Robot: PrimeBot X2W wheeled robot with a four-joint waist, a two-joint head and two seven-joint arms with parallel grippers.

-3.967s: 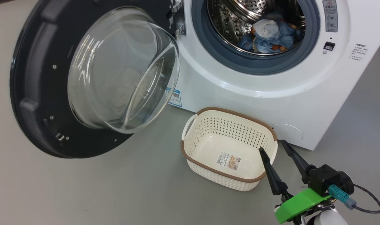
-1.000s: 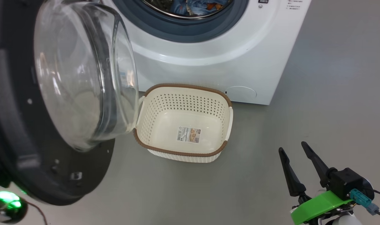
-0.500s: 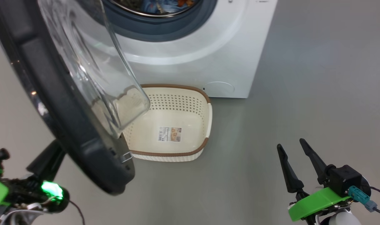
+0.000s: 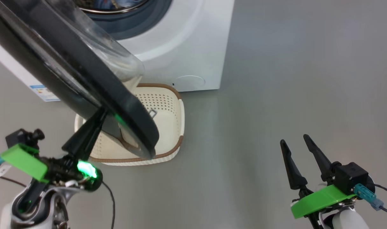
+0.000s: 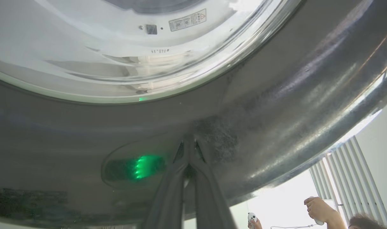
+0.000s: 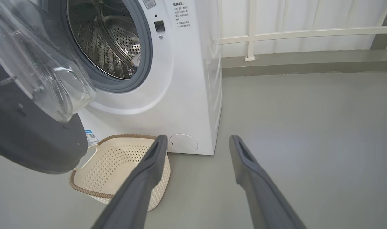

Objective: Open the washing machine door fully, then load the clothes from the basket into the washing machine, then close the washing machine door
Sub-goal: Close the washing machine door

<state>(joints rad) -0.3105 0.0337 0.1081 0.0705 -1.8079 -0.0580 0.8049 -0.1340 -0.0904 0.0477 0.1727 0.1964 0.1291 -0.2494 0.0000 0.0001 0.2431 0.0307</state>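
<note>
Soft, even light is spread over the grey floor (image 4: 276, 79), where only faint shadows are cast. Streaks of glare and a green glow (image 5: 139, 167) are reflected on the washing machine door (image 5: 276, 111). Beyond its rim the background (image 5: 285, 203) is blown out to white in the left wrist view.

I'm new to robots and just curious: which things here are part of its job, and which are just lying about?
Job: washing machine door, washing machine, basket, left pincer shut against the door, right pincer open.
Not the job: white railing, a person's hand.
</note>
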